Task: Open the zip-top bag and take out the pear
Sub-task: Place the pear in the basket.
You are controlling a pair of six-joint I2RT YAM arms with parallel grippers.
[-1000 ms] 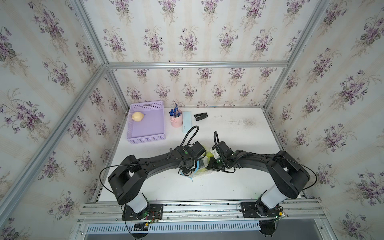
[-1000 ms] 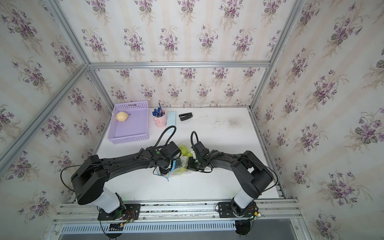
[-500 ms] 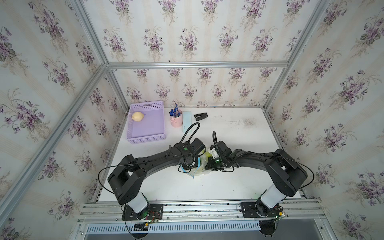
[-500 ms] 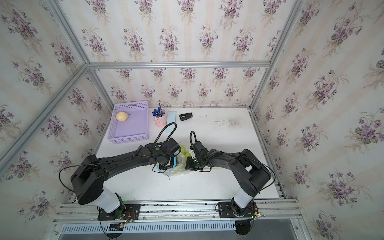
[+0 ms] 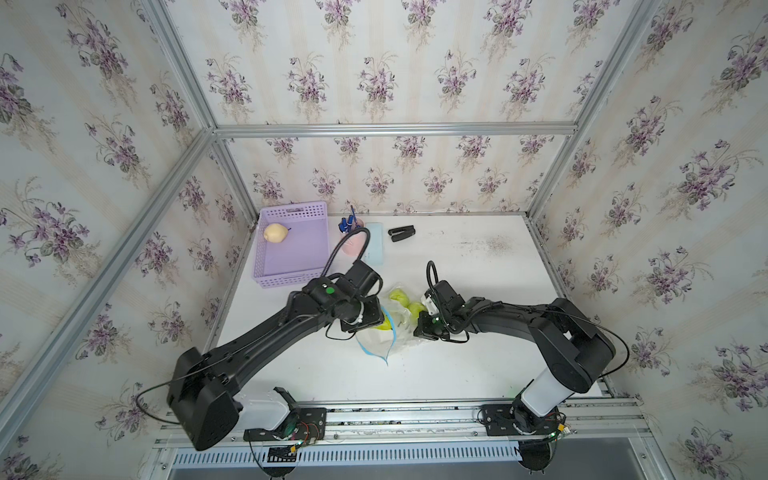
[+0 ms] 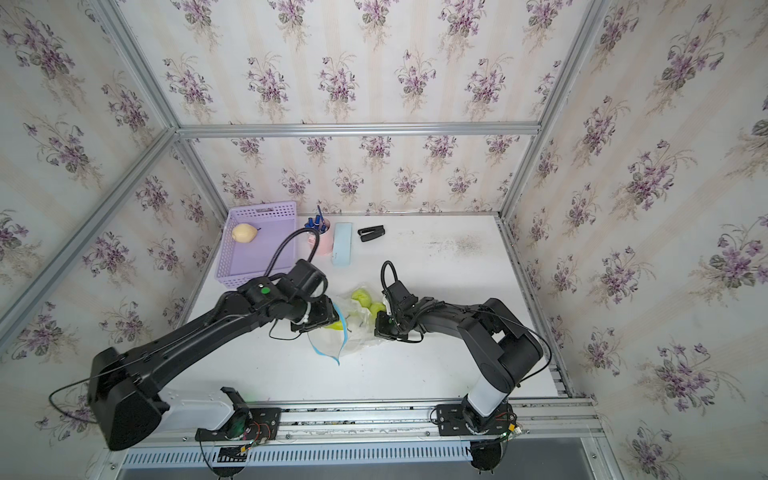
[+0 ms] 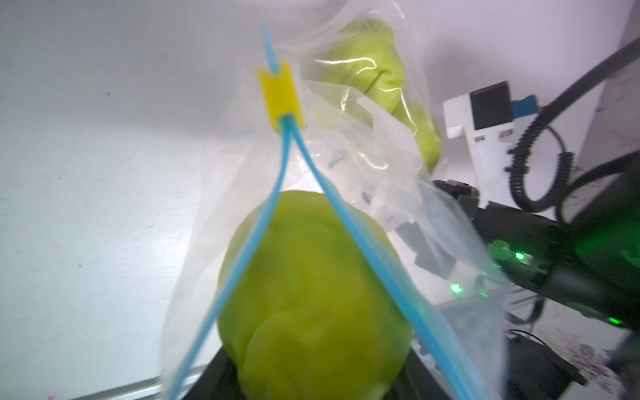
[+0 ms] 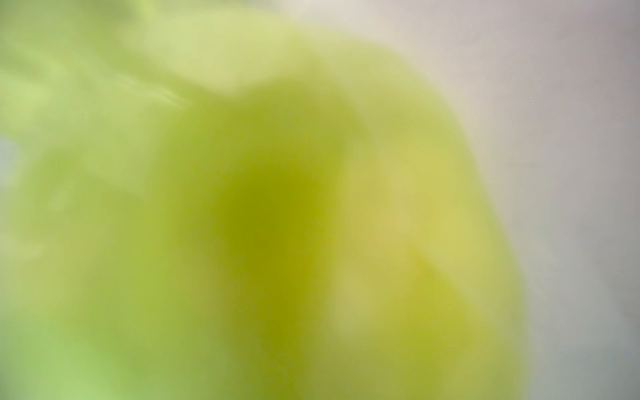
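Observation:
The clear zip-top bag (image 5: 380,345) lies mid-table in both top views, its light-blue zip strip (image 7: 346,214) parted below the yellow tab (image 7: 280,97). My left gripper (image 5: 376,318) reaches into the mouth and is shut on a green pear (image 7: 311,294); black fingers (image 7: 221,377) show either side of it. Two more green pears (image 5: 401,297) lie deeper in the bag. My right gripper (image 5: 419,328) is shut on the bag's right side. The right wrist view is only a green blur.
A lilac basket (image 5: 291,266) at the back left holds a yellow pear (image 5: 275,232). Beside it stand a pink pen cup (image 5: 351,243), a light-blue case (image 5: 374,247) and a black stapler (image 5: 401,232). The rail (image 5: 395,409) runs along the front edge.
My left gripper's jaws have narrowed round the green pear at the bag's mouth. The right gripper has stayed shut in the same place.

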